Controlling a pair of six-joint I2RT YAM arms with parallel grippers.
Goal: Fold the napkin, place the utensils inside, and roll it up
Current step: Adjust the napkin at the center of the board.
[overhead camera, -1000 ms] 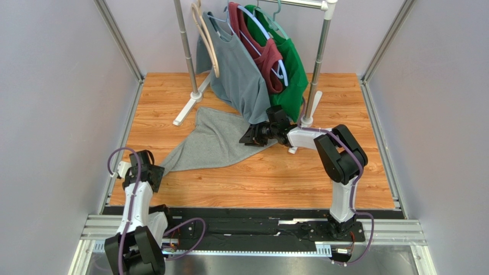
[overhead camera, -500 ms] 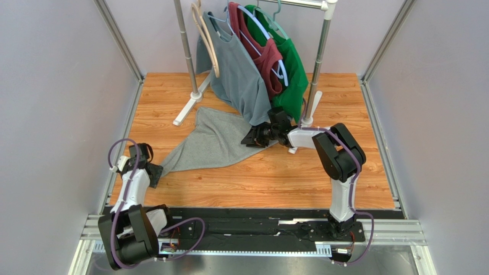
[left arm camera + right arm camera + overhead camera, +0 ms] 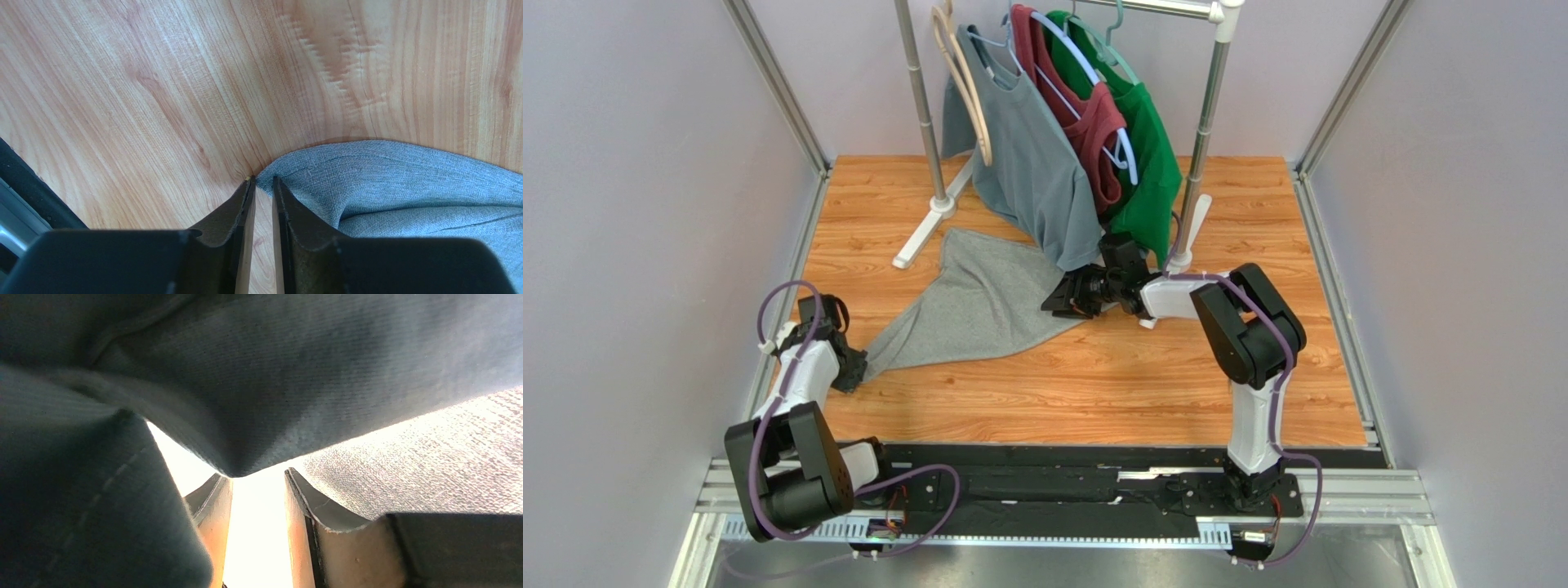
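The grey napkin (image 3: pixel 977 306) lies spread and rumpled on the wooden table, pulled to a point at its near-left corner. My left gripper (image 3: pixel 852 368) sits at that corner. In the left wrist view the jaws (image 3: pixel 263 179) are almost closed, with the napkin's corner (image 3: pixel 399 184) between their tips. My right gripper (image 3: pixel 1065 298) is at the napkin's far right edge, under the hem of the hanging grey shirt (image 3: pixel 1032 147). Its jaws (image 3: pixel 258 474) stand apart with nothing between them. The napkin (image 3: pixel 430 459) lies beside its right finger and the shirt hem (image 3: pixel 276 367) hangs over it. No fork is in view.
A clothes rack stands at the back with the grey shirt, a maroon shirt (image 3: pixel 1081 110) and a green shirt (image 3: pixel 1143 147) on hangers. Its white foot (image 3: pixel 922 233) and right pole (image 3: pixel 1195 184) rest on the table. Grey walls close in both sides.
The left arm has swung its elbow back and left while its gripper stayed at the napkin's corner. The right gripper has crept slightly right under the shirt hem.
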